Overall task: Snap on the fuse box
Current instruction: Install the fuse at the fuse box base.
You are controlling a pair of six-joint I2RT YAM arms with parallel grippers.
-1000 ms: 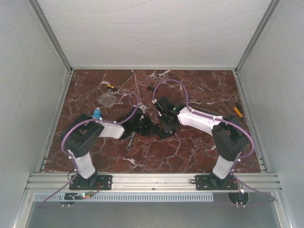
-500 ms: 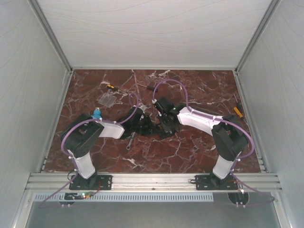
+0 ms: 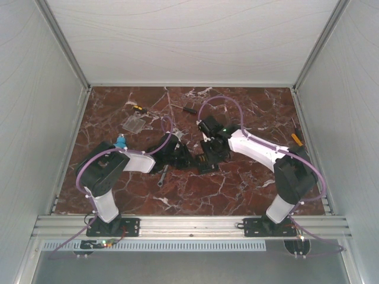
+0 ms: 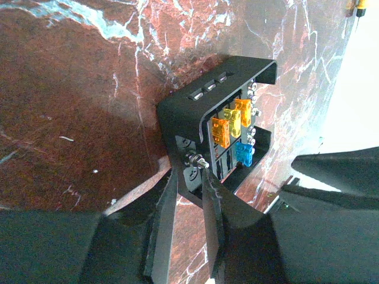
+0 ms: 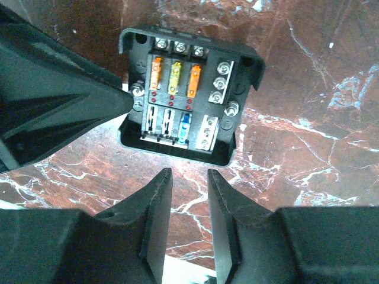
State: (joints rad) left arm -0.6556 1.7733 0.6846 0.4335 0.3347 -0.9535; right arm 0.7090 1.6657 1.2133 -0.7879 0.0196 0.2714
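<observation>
You have the fuse box [image 5: 183, 100] lying open-faced on the surface [image 3: 237, 189] near its middle, between the two arms, with its orange, yellow and blue fuses showing and no lid on it; your left gripper [image 4: 188, 177] is closed narrowly on a flange at the box's left edge, pinning it; your right gripper [image 5: 189, 173] stands a narrow gap apart with nothing between the fingers, its tips just short of the box's edge and not touching it; from the right wrist the box sits straight ahead of the fingertips, squarish, its rows of fuses running crosswise, parallel to the gripper's opening line; the relation that matters is the clear cover [image 3: 135, 123]: it lies flat at the far left, well apart from the box, beyond the left arm; the left arm is nearer to it but busy holding, so I judge your free right gripper must cross over to fetch it, or you must swap the holding arm first.
</observation>
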